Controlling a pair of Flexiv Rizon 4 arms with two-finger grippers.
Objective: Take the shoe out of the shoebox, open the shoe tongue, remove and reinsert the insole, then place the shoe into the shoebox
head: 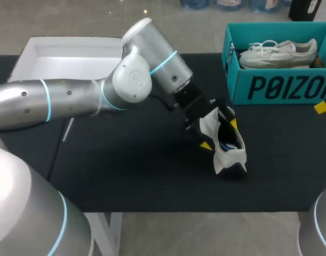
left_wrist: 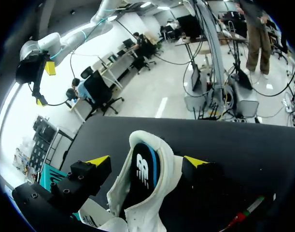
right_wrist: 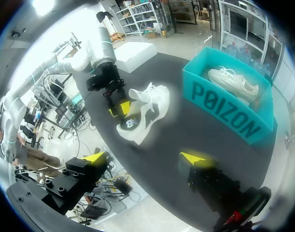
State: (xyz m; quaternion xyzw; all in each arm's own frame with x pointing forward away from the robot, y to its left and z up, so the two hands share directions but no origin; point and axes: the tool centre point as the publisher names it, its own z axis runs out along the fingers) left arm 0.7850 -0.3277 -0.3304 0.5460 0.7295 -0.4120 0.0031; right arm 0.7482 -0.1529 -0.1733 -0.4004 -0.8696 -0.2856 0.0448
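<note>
The left gripper point(head: 220, 134) is open, with the shoe point(head: 229, 154) between its fingers; the right gripper point(right_wrist: 144, 158) hangs spread, well apart from it

Head view: the shoebox point(head: 275, 88) is cut off at two o'clock. The shoe point(head: 229, 154) hides much of the left gripper point(head: 220, 134).

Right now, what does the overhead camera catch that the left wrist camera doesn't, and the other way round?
Only the head view shows the second shoe lying in the teal shoebox, the white tray, and much of the left arm. Only the left wrist view looks straight into the white shoe, onto its dark, blue-edged insole. Both show that shoe between the yellow tips of the left gripper, on the black table.
</note>
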